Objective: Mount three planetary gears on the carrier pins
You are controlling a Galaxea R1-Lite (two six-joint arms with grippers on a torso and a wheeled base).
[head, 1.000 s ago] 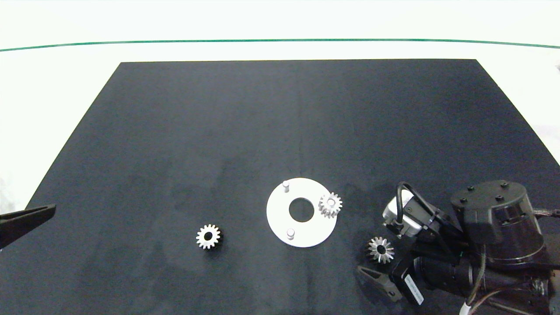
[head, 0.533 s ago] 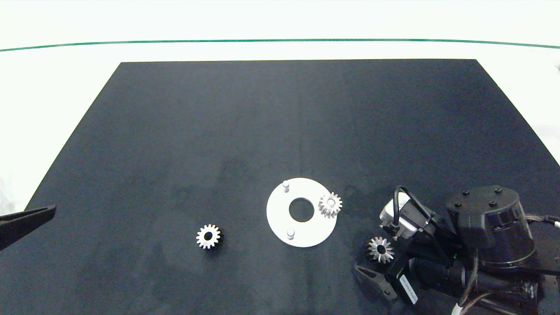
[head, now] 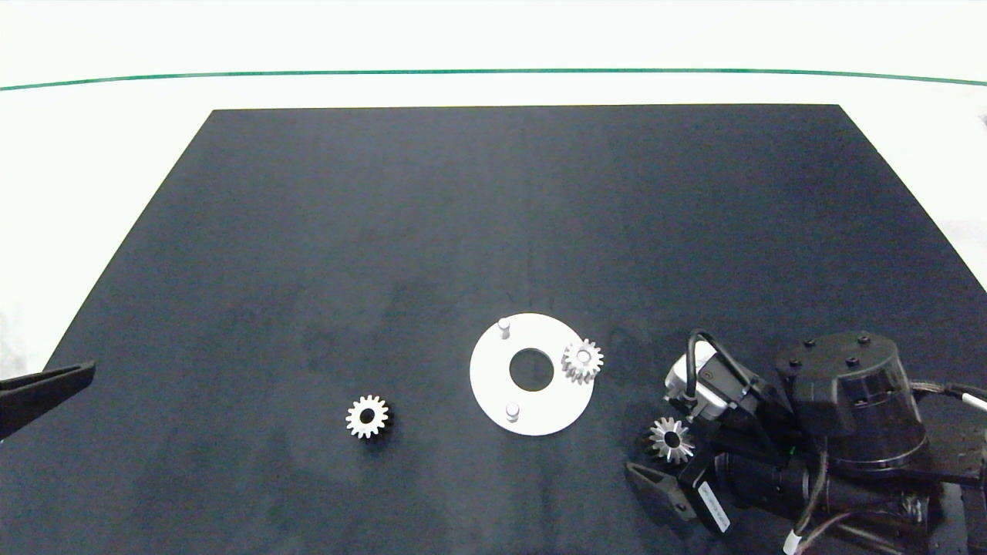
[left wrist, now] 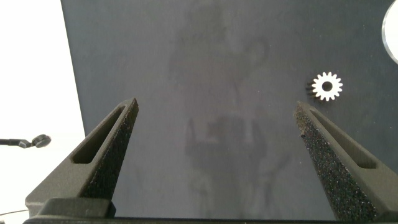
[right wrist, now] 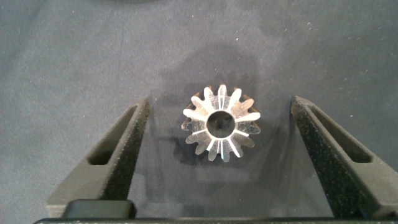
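While the right pincer [right wrist: 217, 149] sits low at the near right of the worktop [head: 493, 216], its fingers are spread w/ a gear [right wrist: 219, 122] lying flat between them, bore pointing up, not touched. A 2nd gear [head: 582, 360] sits on the right pin of the white disc [head: 487, 385], axis upright. Far pin [head: 504, 327] and near pin [head: 511, 411] stand bare. A 3rd gear [head: 367, 416] lies flat left of the disc, hole up. Left pincer [left wrist: 217, 155] hangs at the left edge, spread wide, holding nothing.
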